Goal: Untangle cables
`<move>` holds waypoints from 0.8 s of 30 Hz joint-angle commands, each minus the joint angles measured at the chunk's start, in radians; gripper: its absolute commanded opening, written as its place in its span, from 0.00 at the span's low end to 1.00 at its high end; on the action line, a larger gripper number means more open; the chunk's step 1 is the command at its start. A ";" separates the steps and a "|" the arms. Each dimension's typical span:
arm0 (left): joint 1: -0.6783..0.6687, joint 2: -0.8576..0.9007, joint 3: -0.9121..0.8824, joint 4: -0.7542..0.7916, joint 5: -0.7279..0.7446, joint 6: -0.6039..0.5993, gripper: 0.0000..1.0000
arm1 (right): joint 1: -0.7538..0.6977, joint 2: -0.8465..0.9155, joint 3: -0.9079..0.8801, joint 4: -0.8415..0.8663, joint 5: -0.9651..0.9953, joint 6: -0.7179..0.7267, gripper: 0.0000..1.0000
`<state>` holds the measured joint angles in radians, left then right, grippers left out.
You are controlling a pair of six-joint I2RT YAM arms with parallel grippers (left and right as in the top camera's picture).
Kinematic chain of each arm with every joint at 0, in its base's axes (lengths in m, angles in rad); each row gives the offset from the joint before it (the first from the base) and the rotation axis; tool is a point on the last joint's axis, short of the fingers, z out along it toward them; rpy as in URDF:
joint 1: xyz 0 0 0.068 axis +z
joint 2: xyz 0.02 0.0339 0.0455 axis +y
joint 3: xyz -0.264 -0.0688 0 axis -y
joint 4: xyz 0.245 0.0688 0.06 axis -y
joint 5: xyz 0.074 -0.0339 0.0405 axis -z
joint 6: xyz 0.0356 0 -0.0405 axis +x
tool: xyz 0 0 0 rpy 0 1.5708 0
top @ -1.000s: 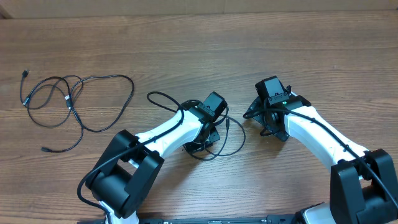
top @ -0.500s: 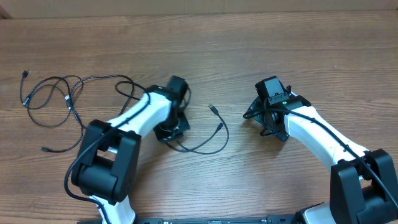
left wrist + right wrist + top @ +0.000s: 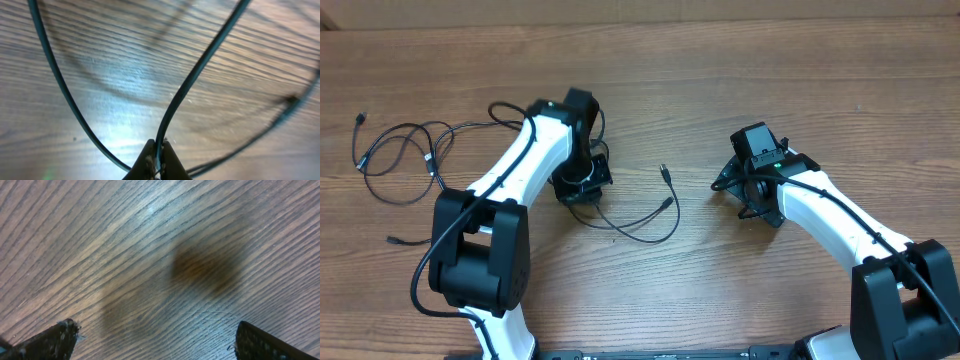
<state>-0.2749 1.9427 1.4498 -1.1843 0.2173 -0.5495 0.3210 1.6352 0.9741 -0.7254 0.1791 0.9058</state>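
left gripper (image 3: 159, 152) pinches one black cable (image 3: 196, 74) tight at mid-table, apparently to bring it over toward the other cables (image 3: 410, 160) looped far left, while the right gripper (image 3: 155, 337) hovers wide open, empty.

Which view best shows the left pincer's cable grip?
Left wrist: left pincer shut on the cable, close up. Overhead shows its trailing loop; the arm hides the grip. Right wrist: none of it.

Brown wood-grain table (image 3: 800, 90), soft glare, no bg
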 commanded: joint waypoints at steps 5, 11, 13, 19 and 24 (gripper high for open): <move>-0.002 0.004 0.041 -0.079 0.034 0.029 0.27 | -0.003 -0.015 -0.005 0.005 -0.001 0.007 1.00; -0.008 0.005 -0.024 -0.074 0.039 -0.004 0.52 | -0.003 -0.015 -0.005 0.005 -0.001 0.007 1.00; -0.008 0.005 -0.056 -0.069 0.038 -0.043 0.57 | -0.003 -0.015 -0.005 0.005 -0.001 0.007 1.00; -0.013 0.005 -0.160 -0.037 0.038 -0.277 0.61 | -0.003 -0.015 -0.006 0.005 -0.001 0.007 1.00; -0.029 0.005 -0.233 0.005 0.042 -0.445 0.63 | -0.003 -0.015 -0.005 0.005 -0.001 0.007 1.00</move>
<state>-0.2878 1.9427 1.2484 -1.1904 0.2512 -0.8337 0.3210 1.6352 0.9741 -0.7250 0.1795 0.9058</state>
